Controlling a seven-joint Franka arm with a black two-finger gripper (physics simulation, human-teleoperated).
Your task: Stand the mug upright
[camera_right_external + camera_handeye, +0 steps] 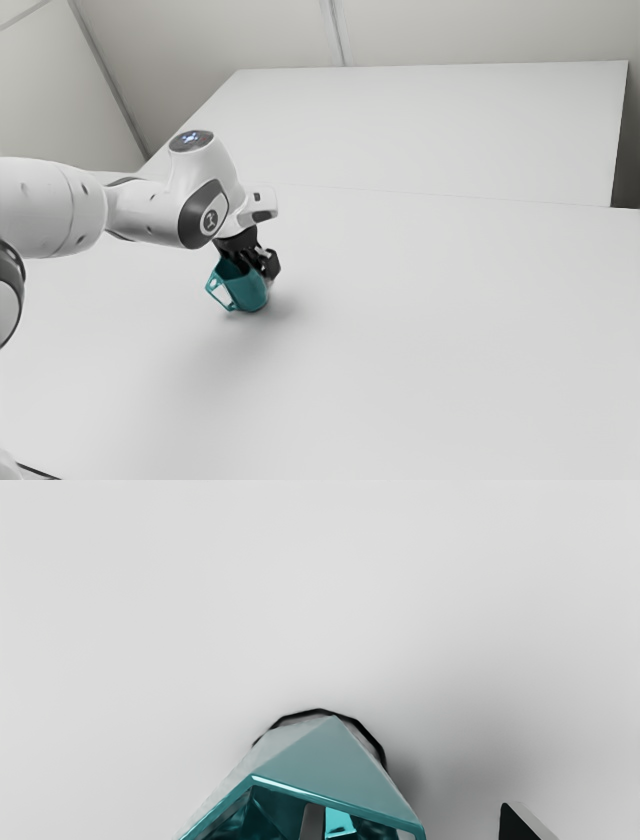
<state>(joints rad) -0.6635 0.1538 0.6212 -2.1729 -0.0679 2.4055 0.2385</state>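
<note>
Mug (245,288) is on the counter (450,340), under our tool (257,270), mouth up, handle (214,290) toward the exterior view's left. Looks close to upright; can't confirm the base sits flat. Tool is open, straddling the wall: one finger (313,822) inside the mouth, the other (522,825) outside, apart from the wall. Could be lining up to correct a lean, could be letting go of a mug already stood up; we can't call it. Either way, we should go slow, travel along the wall, and keep the inner finger from hooking the rim, since a sideways drag could tip it. Base contact is what we should check. Arm has a round logo (210,221) and a lit emblem (191,139); no lettering we can read.
</note>
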